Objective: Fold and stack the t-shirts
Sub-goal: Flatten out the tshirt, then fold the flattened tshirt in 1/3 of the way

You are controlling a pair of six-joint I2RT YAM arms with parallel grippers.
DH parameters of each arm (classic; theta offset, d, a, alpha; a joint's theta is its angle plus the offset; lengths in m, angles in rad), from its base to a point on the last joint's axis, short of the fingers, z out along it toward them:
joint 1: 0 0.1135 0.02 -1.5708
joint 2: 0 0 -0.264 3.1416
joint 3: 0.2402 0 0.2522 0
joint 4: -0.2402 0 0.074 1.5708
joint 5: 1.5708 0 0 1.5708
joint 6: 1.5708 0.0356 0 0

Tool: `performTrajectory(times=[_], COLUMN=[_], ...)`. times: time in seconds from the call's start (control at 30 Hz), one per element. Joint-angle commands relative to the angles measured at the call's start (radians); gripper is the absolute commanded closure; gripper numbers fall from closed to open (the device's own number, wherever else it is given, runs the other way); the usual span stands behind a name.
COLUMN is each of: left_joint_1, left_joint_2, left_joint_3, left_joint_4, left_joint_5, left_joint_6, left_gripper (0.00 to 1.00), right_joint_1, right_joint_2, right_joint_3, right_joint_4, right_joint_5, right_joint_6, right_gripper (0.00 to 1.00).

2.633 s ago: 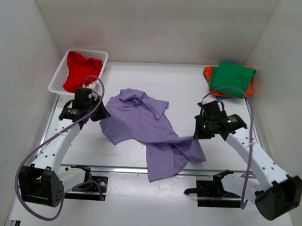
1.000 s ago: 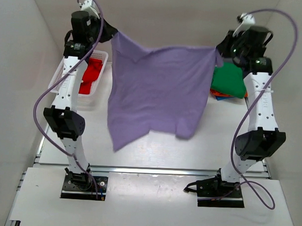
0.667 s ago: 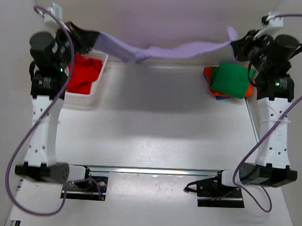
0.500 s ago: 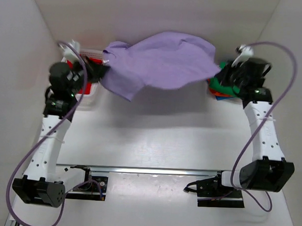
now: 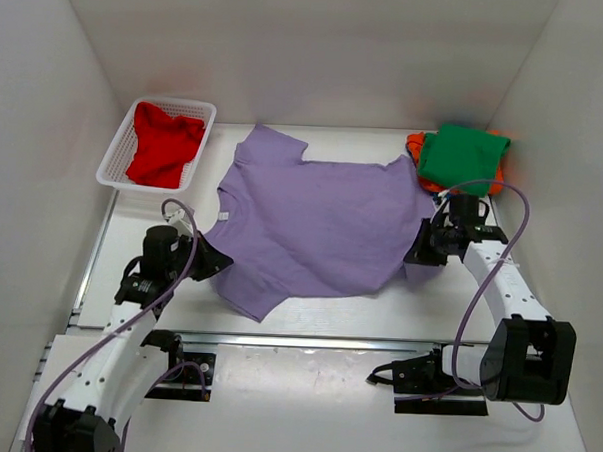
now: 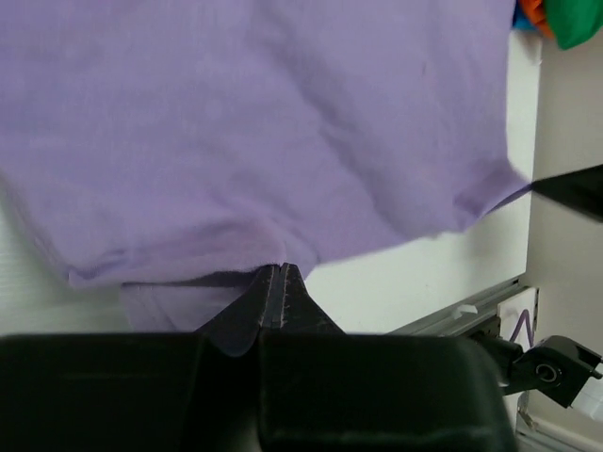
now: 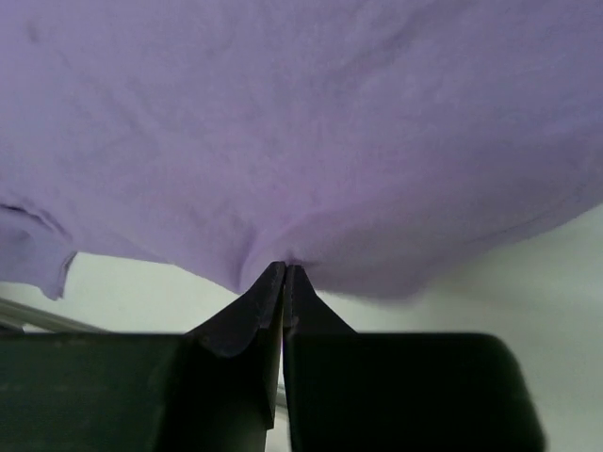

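With the green t-shirt [image 5: 463, 158] topping a folded stack at upper right and the red t-shirt [image 5: 163, 145] waiting in the basket [image 5: 113, 150] at upper left, the lavender t-shirt [image 5: 317, 222] is lying spread but unfolded mid-frame, the left tool [image 5: 218, 263] and right tool [image 5: 414, 257] each clenching its edge.

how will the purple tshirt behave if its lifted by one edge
Probably floppy: the lavender-purple cloth t-shirt lies flat with soft wrinkles and puckers where the left pincer pinches its edge. Likely light. Lifted, it should sag and drape rather than hold shape.
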Motion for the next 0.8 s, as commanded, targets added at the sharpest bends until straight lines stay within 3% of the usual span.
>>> performTrajectory(times=[0.0, 0.4, 0.77], left_joint_1=[0.005, -0.002, 0.039], left_joint_2=[-0.075, -0.193, -0.059], left_joint_3=[0.003, -0.001, 0.089], left_joint_4=[-0.057, -0.160, -0.050], left_joint_5=[-0.043, -0.105, -0.113], left_joint_6=[-0.014, -0.042, -0.048], left_gripper=[1.00, 1.00, 1.00], right_joint_1=[0.031, 0.024, -0.033], right_joint_2=[-0.018, 0.020, 0.120], right_joint_3=[-0.056, -0.034, 0.099], right_joint_4=[-0.079, -0.174, -0.216], right_joint_5=[0.015, 0.030, 0.041], right_joint_6=[-0.009, -0.058, -0.186], right_gripper=[1.00, 1.00, 1.00])
